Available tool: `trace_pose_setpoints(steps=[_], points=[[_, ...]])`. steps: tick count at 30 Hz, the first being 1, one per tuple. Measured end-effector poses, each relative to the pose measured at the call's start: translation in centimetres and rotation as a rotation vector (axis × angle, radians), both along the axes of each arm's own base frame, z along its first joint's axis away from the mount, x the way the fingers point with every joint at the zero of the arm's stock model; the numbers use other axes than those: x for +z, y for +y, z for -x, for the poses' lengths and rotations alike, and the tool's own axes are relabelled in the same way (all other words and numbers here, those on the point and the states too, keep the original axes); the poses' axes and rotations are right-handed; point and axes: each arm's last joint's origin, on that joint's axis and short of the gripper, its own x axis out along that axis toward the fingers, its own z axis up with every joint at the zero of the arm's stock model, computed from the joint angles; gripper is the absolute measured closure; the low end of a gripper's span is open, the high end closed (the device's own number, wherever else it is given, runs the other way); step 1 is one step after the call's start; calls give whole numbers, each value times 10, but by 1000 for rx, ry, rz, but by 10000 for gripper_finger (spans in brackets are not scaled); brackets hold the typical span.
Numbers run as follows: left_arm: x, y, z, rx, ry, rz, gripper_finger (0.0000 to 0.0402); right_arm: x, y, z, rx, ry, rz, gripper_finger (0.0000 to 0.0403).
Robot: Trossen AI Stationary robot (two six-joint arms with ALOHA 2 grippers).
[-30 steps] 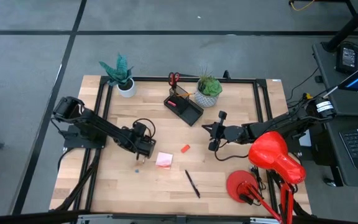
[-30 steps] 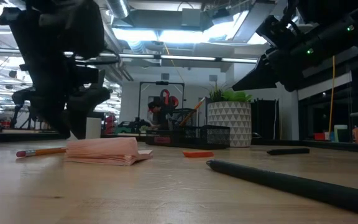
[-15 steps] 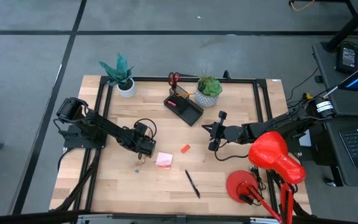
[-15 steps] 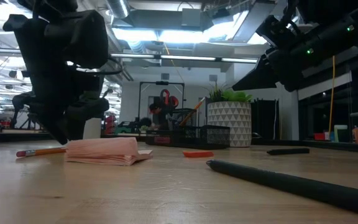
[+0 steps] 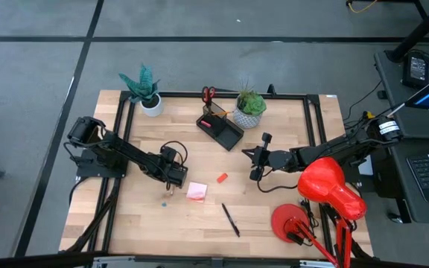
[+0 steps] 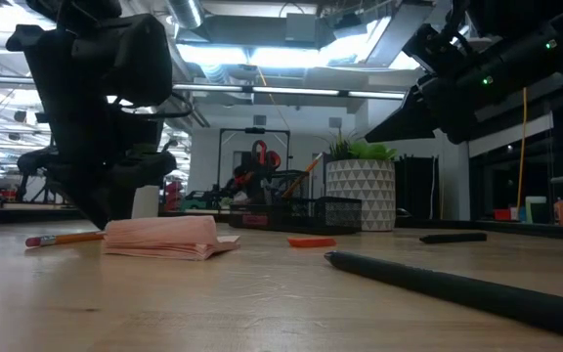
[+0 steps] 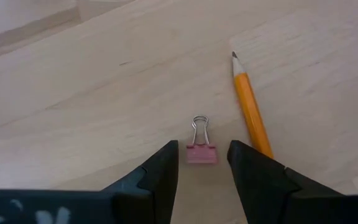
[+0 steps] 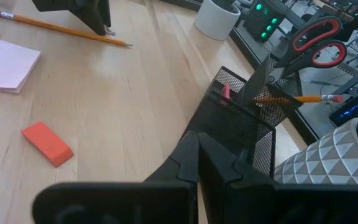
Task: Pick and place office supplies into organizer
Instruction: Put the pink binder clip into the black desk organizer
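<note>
1. left gripper [image 7: 202,165] is low over the table [image 5: 274,216], fingers parted around a small pink binder clip [image 7: 201,152], not yet pinching.
2. orange pencil [image 7: 252,112] lies just beside the clip.
3. right gripper [image 8: 198,155] waits pressed shut, near the organizer [image 5: 220,128] at the far side.
4. next, i'd say: pinch, lift, carry far-right to the tray.

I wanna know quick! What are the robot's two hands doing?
Left gripper: open around a pink binder clip, not gripping yet.
Right gripper: shut, empty.
</note>
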Motion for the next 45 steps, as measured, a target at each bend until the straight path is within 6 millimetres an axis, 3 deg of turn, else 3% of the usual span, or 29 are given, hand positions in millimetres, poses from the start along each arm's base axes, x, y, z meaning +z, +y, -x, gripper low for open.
trace_pose_setpoints(steps=[34, 45], points=[[0, 0, 0, -15, -3, -33, 332, 0, 0, 0, 0, 0, 0, 393], [0, 1, 0, -54, 20, -46, 337, 0, 0, 0, 0, 0, 0, 393]])
